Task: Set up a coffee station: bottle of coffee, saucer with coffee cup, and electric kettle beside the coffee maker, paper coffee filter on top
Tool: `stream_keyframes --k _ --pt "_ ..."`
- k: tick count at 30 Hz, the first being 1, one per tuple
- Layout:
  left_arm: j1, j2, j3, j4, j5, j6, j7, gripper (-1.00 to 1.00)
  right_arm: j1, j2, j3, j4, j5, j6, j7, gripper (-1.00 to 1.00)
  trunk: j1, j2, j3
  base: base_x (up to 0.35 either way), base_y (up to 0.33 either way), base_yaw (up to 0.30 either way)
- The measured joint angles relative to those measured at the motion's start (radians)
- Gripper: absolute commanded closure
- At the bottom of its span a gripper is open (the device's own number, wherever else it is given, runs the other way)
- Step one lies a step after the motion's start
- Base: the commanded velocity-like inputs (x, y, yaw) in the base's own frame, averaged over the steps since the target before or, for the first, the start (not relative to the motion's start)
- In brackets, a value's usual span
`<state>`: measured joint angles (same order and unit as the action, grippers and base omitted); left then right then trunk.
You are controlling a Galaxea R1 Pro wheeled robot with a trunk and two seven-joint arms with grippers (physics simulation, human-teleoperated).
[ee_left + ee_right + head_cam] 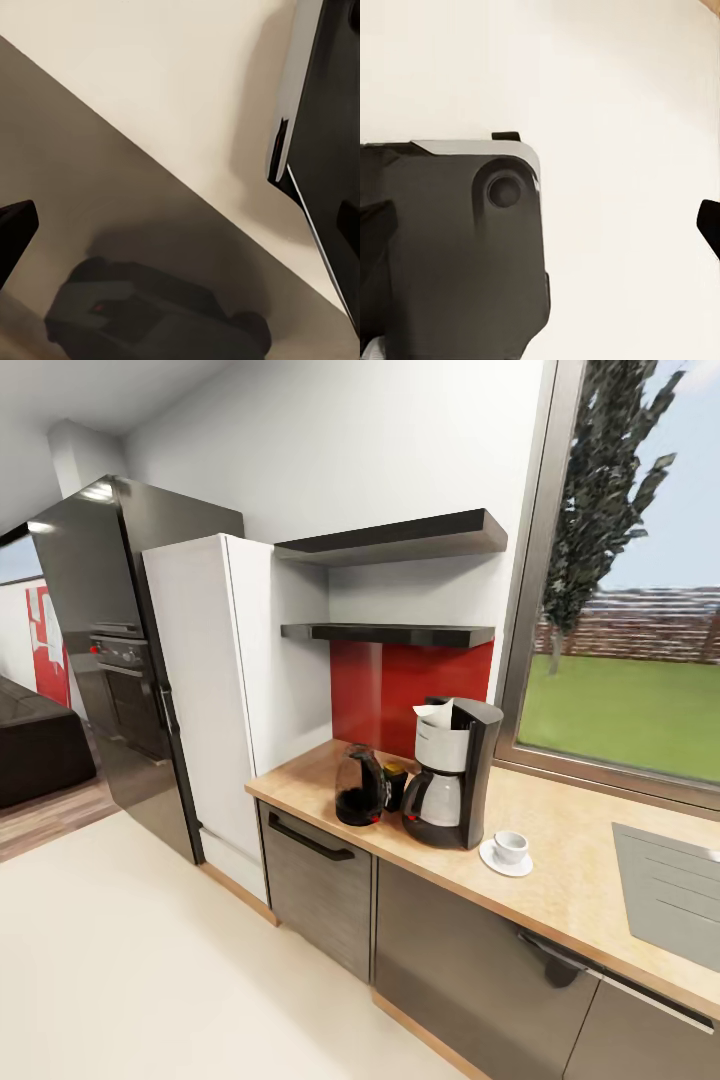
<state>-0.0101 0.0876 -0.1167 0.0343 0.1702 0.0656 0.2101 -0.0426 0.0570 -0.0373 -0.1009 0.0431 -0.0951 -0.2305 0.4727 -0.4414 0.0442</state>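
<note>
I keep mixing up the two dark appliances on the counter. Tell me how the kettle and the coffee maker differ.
The coffee maker is taller and boxy; the kettle is shorter and rounded. The coffee maker has a white upper front and a white paper filter on top; the kettle is dark all over with a black lid. The kettle stands nearer the counter's end by the white cabinet. Both stand upright.

Black base panel [450, 247] with rounded corner, round boss.

coffee cup [510, 846] on saucer [493, 859], beside coffee maker [452, 772]
</note>
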Motion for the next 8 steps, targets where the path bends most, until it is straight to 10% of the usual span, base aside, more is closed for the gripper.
stream_keyframes --k 8 --pt "0.000 -0.003 0.009 -0.001 0.007 0.000 -0.002 -1.00 0.000 0.001 0.000 -0.003 0.000 -0.056 0.000 -1.00 0.000 0.000 0.000 0.000 0.000 0.000"
